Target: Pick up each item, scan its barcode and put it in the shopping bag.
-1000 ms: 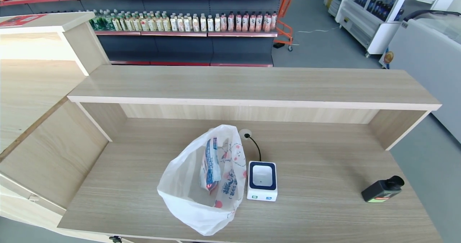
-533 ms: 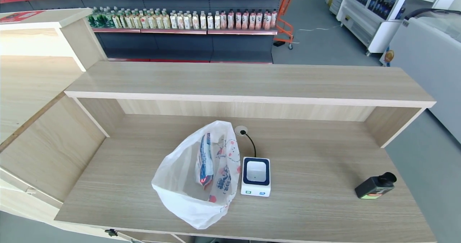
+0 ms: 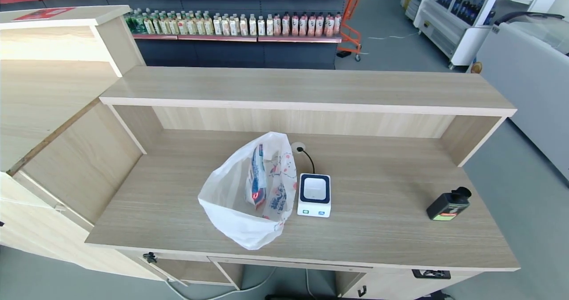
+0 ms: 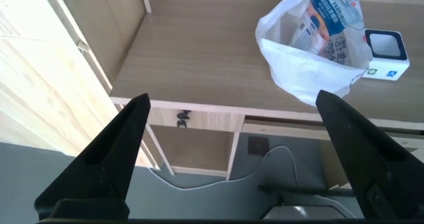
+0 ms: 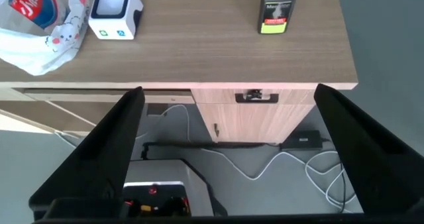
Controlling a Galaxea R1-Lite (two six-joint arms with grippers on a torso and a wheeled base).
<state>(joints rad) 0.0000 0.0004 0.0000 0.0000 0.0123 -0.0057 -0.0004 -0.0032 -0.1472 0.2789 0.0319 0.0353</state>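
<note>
A white plastic shopping bag stands open on the wooden counter, with a blue and white snack packet upright inside it. A white barcode scanner sits right beside the bag, its cable running to the back. A black bottle with a green label lies near the counter's right end. My left gripper is open, in front of and above the counter's front edge, with the bag beyond it. My right gripper is open too, above the edge, with the bottle and scanner beyond.
A raised ledge runs along the back of the counter, and side panels close in its left and right ends. Cables hang under the counter. Shelves of drinks and chest freezers stand in the shop behind.
The whole head view has shifted and drawn back, so more of the counter's front edge shows. The bag, scanner and bottle keep their places on the counter.
</note>
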